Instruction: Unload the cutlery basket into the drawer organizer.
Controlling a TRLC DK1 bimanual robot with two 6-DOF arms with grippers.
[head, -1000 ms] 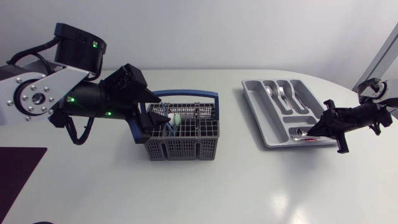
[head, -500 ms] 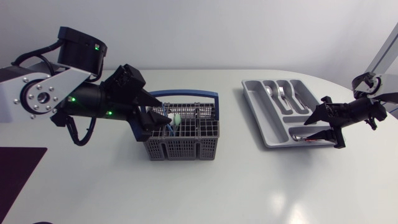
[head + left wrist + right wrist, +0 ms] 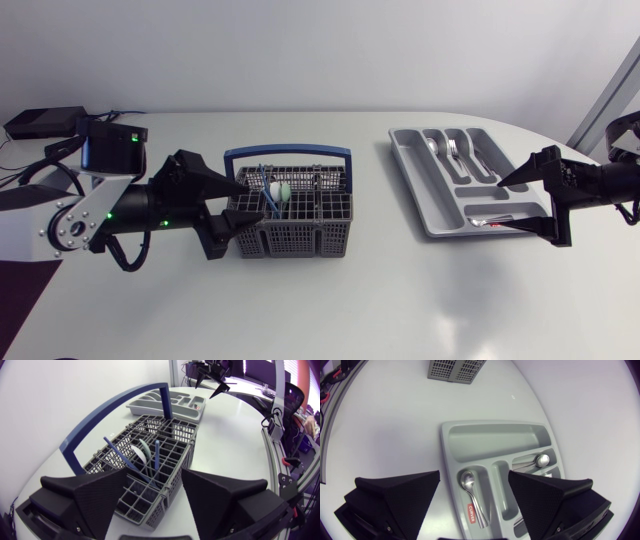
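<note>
The head camera looks down from high above the table [image 3: 330, 310], with the cutlery basket [image 3: 290, 215] left of centre and the drawer organizer [image 3: 460, 180] at upper right of the frame. The right wrist camera hangs close over the organizer, facing steeply down past the right gripper [image 3: 474, 476], with the basket far ahead. The left wrist camera sits low behind the left gripper [image 3: 155, 472], facing across the nearby basket towards the distant organizer. All three views share the basket and the organizer.

Basket [image 3: 300, 235]: blue handle [image 3: 287, 153] arches over it end to end; upright utensils [image 3: 275, 190] crowd its left cells. Left claw [image 3: 252, 200], spread, blocks the left end. Bare tabletop [image 3: 370, 290] between basket and organizer [image 3: 415, 185]. Right claw [image 3: 500, 203], spread, over the organizer's right edge.
</note>
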